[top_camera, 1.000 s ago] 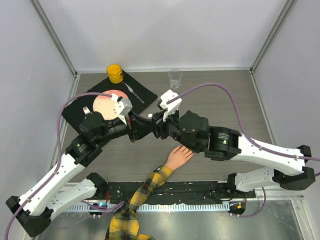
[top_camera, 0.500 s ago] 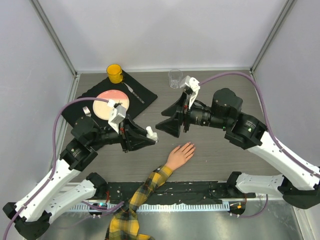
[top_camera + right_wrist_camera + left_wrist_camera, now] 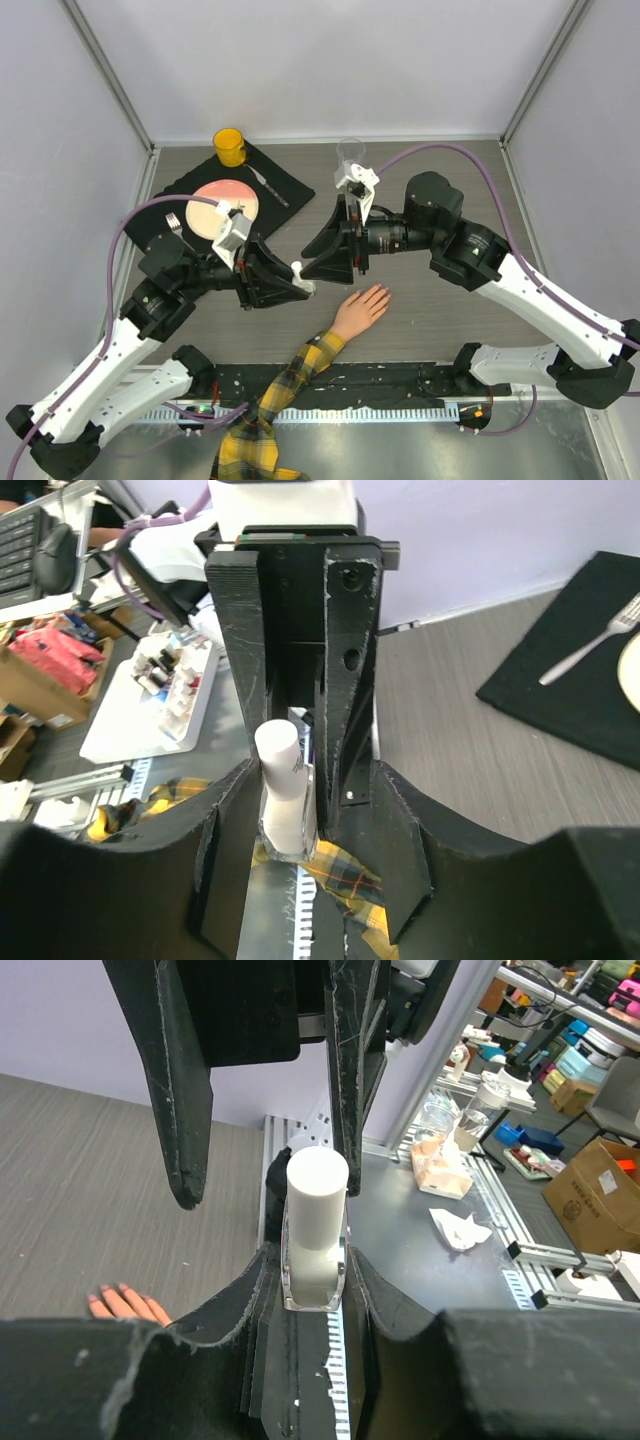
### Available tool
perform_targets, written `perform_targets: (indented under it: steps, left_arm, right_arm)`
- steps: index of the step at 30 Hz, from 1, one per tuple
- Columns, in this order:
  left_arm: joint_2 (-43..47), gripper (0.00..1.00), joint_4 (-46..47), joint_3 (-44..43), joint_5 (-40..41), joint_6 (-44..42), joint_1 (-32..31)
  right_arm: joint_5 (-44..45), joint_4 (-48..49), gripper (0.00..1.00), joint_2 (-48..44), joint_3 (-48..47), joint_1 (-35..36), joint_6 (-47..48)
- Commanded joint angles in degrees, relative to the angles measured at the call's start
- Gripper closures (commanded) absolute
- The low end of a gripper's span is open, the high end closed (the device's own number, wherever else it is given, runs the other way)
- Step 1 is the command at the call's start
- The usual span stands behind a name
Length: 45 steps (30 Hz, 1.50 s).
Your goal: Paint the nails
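Note:
The peach mannequin hand (image 3: 360,308) lies palm down on the table, on an arm in a yellow-black plaid sleeve (image 3: 290,375). Its nails (image 3: 381,293) are tiny; they show pink in the left wrist view (image 3: 121,1290). My left gripper (image 3: 298,280) is shut on a small clear bottle with a white cap (image 3: 316,1222), held above the table left of the hand. My right gripper (image 3: 314,262) is open and faces the bottle, its fingers on either side of the cap (image 3: 280,755) without gripping it. The sleeve shows below in the right wrist view (image 3: 345,868).
A black mat (image 3: 285,185) lies at the back left with a pink plate (image 3: 222,203), a fork (image 3: 173,221) and a knife (image 3: 266,186). A yellow cup (image 3: 229,147) and a clear glass (image 3: 350,156) stand by the back wall.
The two grippers were together a second ago. The right gripper then drew back to the right and has now come left again, up to the bottle's cap. The left gripper kept the bottle.

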<state>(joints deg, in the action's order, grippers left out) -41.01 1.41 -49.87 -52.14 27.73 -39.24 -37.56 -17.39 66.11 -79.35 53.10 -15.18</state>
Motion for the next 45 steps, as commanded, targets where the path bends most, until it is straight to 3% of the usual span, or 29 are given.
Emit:
perform_targets:
  steps: [1, 6, 9, 10, 12, 13, 16, 18, 19, 21, 22, 23, 24, 25, 26, 29, 32, 36, 39, 40, 42, 43, 45]
  left_arm:
    - [-0.1, 1.00, 4.0, -0.9, -2.5, 1.4, 0.2]
    - [-0.8, 1.00, 4.0, -1.3, -3.0, 1.7, 0.1]
    - [-0.4, 1.00, 2.3, -2.0, -2.0, 0.6, 0.1]
    - [-0.4, 1.00, 0.4, -2.3, -0.6, -0.9, 0.1]
    - [0.3, 1.00, -2.7, -3.7, 2.2, -2.7, 0.1]
    - [0.5, 1.00, -6.1, -4.2, 5.9, -3.9, 0.1]
    - [1.0, 1.00, -13.9, -7.2, 15.0, -8.6, 0.1]
    - [1.0, 1.00, -17.3, -9.4, 27.1, -10.9, 0.1]
    - [0.4, 1.00, -20.6, -10.2, 32.3, -11.5, 0.1]
    - [-0.6, 1.00, -23.9, -12.7, 47.0, -12.3, 0.1]
    - [-2.0, 0.99, -26.4, -13.5, 50.6, -12.5, 0.1]
    - [-2.8, 1.00, -27.2, -14.6, 55.3, -13.0, 0.0]
    - [-3.5, 1.00, -27.3, -14.7, 56.4, -13.5, 0.1]
    - [-4.1, 0.99, -26.4, -14.6, 56.9, -13.5, 0.1]
    - [-4.9, 1.00, -25.4, -13.9, 56.7, -13.4, 0.1]
    - [-5.8, 1.00, -20.8, -12.2, 54.2, -12.2, 0.1]
    - [-6.5, 1.00, -20.2, -11.7, 52.5, -12.3, 0.1]
    - [-5.8, 1.00, -18.4, -9.5, 44.5, -13.7, 0.1]
    - [-5.3, 1.00, -18.7, -7.8, 37.9, -14.8, 0.1]
    - [-5.3, 1.00, -19.3, -7.7, 34.5, -15.1, 0.1]
    - [-5.3, 1.00, -21.5, -7.8, 30.4, -16.0, 0.1]
    - [-5.3, 1.00, -21.9, -7.9, 25.8, -16.4, 0.1]
    - [-5.0, 1.00, -22.1, -7.8, 19.1, -16.8, 0.1]
  right_arm:
    - [-6.3, 6.1, 0.48, 1.0, 0.2, -0.2, -2.1]
    - [-8.0, 7.8, 0.52, 2.6, -0.3, -0.4, -3.0]
    - [-8.8, 8.4, 0.64, 2.9, -0.1, -0.4, -3.4]
    - [-8.9, 8.6, 0.78, 2.8, 0.2, -0.4, -3.3]
    - [-8.9, 8.6, 0.91, 2.3, 0.8, -0.4, -3.0]
    - [-8.1, 8.5, 0.99, 2.0, 1.5, -0.3, -2.5]
    - [-3.2, 7.1, 0.99, 0.4, 3.2, -0.3, -0.5]
    - [1.1, 6.6, 0.99, -0.5, 4.0, -0.3, 0.4]
    - [5.1, 6.2, 0.99, -1.8, 4.7, -0.2, 0.9]
    - [24.4, 4.0, 0.99, -2.5, 4.8, 1.8, 3.1]
    - [34.7, 2.0, 0.99, -2.5, 4.5, 8.3, 4.3]
    - [61.2, 1.6, 0.99, -1.1, 4.2, 14.0, 8.0]
    - [72.0, 1.6, 0.99, 0.5, 2.9, 19.0, 9.6]
    - [79.7, 0.5, 0.99, 2.5, 1.6, 25.8, 10.8]
    - [88.7, 0.0, 0.99, 6.8, 0.2, 27.3, 10.3]
    - [93.9, 1.7, 0.99, 10.0, -1.5, 29.4, 10.3]
    - [93.4, 2.0, 0.99, 10.1, -2.4, 29.0, 11.4]
    - [82.8, 2.1, 0.99, 7.4, -1.2, 26.9, 11.2]
    - [75.8, 1.8, 0.70, 3.0, 0.7, 23.4, 9.6]
    - [68.0, 1.0, 0.59, 1.9, 1.0, 22.2, 8.7]
    - [57.0, -0.4, 0.51, 0.0, 1.1, 16.9, 7.5]
    - [44.6, -1.4, 0.47, -1.3, 1.2, 14.8, 6.3]
    - [30.1, -1.4, 0.42, -2.7, 1.7, 8.7, 5.4]
